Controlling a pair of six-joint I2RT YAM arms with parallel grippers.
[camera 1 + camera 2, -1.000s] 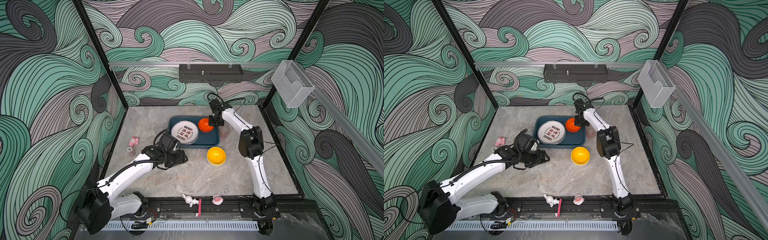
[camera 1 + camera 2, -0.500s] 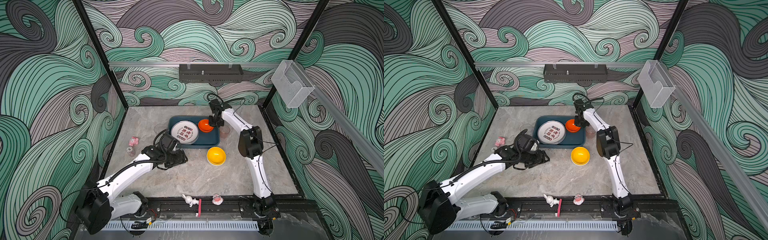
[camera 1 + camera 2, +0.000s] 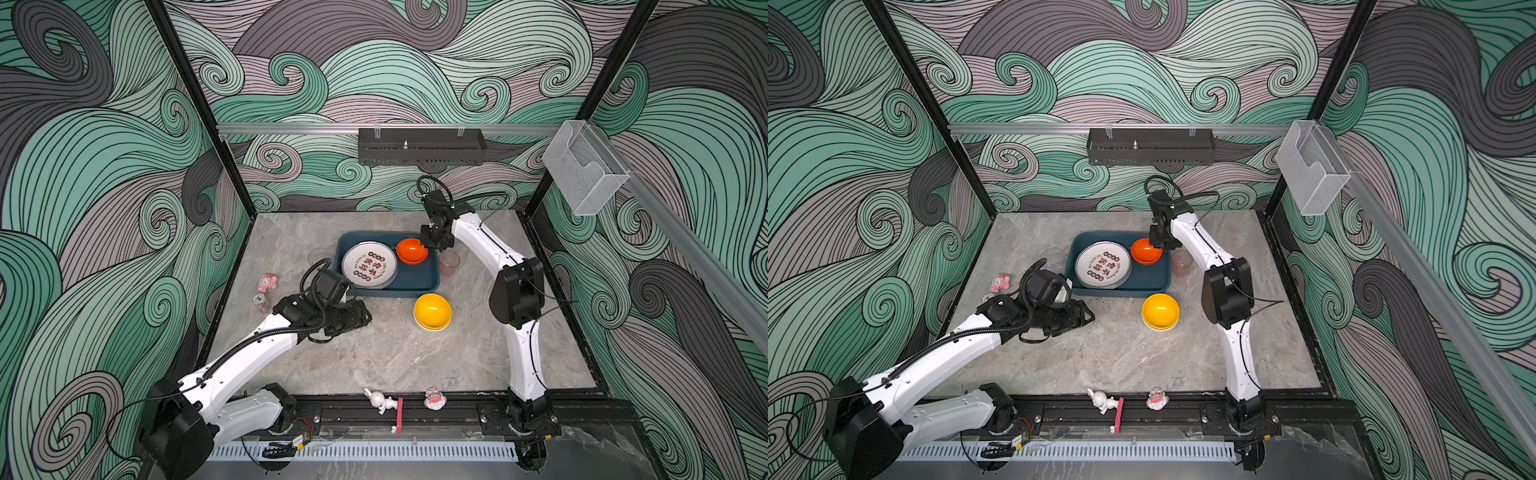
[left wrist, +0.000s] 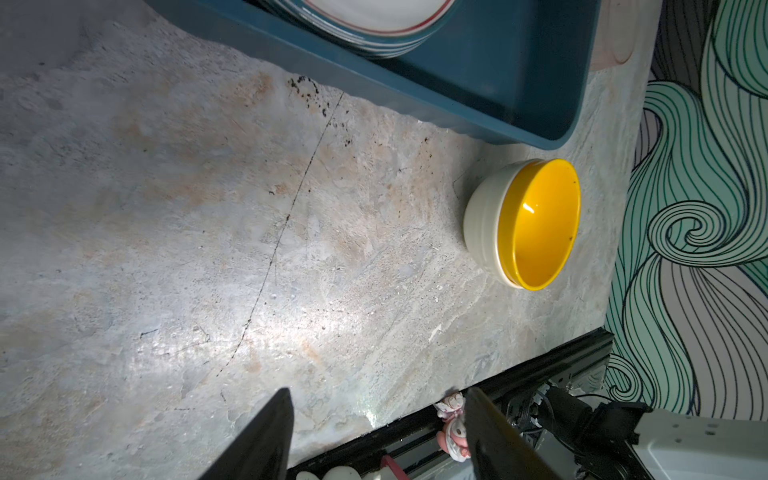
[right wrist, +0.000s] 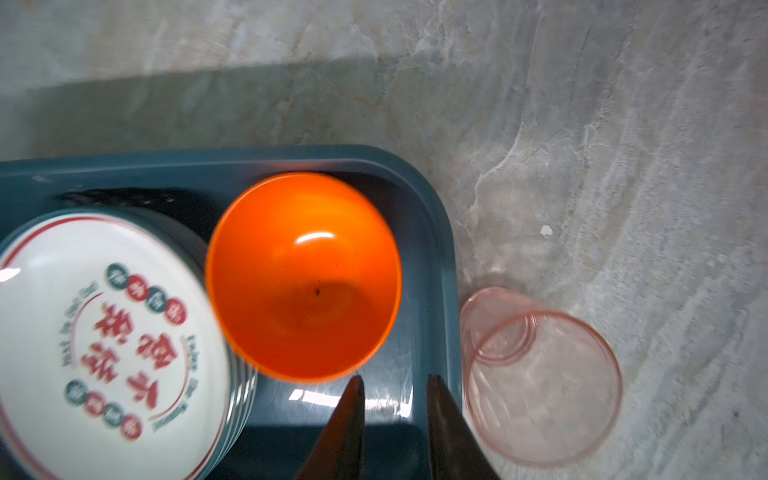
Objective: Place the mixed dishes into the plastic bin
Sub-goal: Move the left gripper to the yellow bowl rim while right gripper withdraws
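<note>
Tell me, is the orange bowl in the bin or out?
In. The orange bowl sits upright within the plastic bin walls, next to the plates.

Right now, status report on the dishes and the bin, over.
Left gripper open, empty, above table. Right gripper open, empty, beside orange bowl in bin with plates. Yellow bowl, pink glass outside bin. Nothing blocking.

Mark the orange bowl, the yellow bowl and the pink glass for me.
orange bowl [image 5: 303,276]: right wrist view, middle of its inside.
yellow bowl [image 4: 540,224]: left wrist view, its yellow inside.
pink glass [image 3: 449,262]: in a top view, middle of the glass.
</note>
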